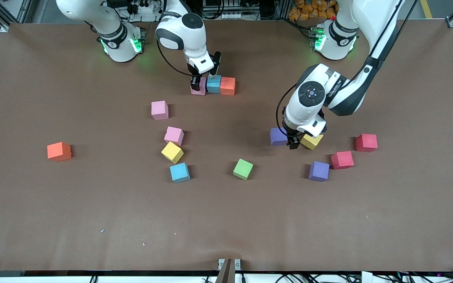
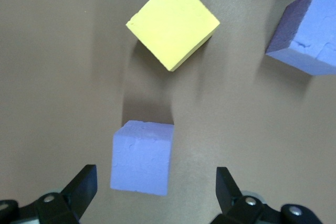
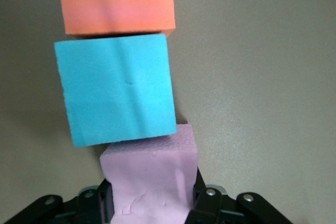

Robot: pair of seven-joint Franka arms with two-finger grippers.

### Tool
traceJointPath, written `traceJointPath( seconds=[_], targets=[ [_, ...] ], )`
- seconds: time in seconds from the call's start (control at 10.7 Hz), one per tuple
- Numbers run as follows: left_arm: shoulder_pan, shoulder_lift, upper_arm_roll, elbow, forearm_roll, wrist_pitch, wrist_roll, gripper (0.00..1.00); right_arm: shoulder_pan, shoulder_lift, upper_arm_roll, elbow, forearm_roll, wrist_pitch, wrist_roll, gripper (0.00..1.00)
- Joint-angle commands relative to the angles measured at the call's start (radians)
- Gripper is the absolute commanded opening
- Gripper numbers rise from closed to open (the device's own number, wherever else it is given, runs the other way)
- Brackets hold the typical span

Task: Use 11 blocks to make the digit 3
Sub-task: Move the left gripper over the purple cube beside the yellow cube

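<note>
A row of blocks lies close to the robots' bases: an orange block (image 1: 227,85) (image 3: 115,1), a blue block (image 1: 213,83) (image 3: 115,87) and a pink block (image 1: 199,88) (image 3: 149,177). My right gripper (image 1: 196,84) (image 3: 149,203) is shut on the pink one, which rests against the blue one, slightly offset. My left gripper (image 1: 295,143) (image 2: 155,182) hangs open over a purple block (image 1: 277,136) (image 2: 143,157), beside a yellow block (image 1: 312,141) (image 2: 173,22). Loose on the table lie two pink blocks (image 1: 159,109) (image 1: 174,135), a yellow (image 1: 172,152), a blue (image 1: 179,172), a green (image 1: 243,169) and a second purple (image 1: 319,171) (image 2: 310,32).
Two red cubes (image 1: 342,160) (image 1: 366,142) lie toward the left arm's end, near the second purple block. An orange-red cube (image 1: 59,151) sits alone toward the right arm's end. The brown table (image 1: 226,228) is bare nearer the front camera.
</note>
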Motion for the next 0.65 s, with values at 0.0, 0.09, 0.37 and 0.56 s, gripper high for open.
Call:
traceJointPath(
  seconds=[0.0,0.09,0.37,0.56],
  targets=[
    [0.011,0.001,0.008,0.025,0.028,-0.012,0.004,1.00,0.017,0.028,-0.003,0.022,0.000,0.002,0.032,0.00],
    [0.011,0.005,0.013,0.025,0.028,-0.012,0.004,1.00,0.015,0.029,-0.002,0.022,0.000,0.002,0.041,0.00],
    [0.010,0.012,0.013,0.031,0.027,-0.012,-0.001,1.00,0.017,0.029,0.003,0.022,0.009,-0.011,0.064,0.00],
    [0.010,0.015,0.013,0.033,0.027,-0.012,-0.005,1.00,0.017,0.029,0.012,0.023,0.010,-0.011,0.069,0.00]
  ],
)
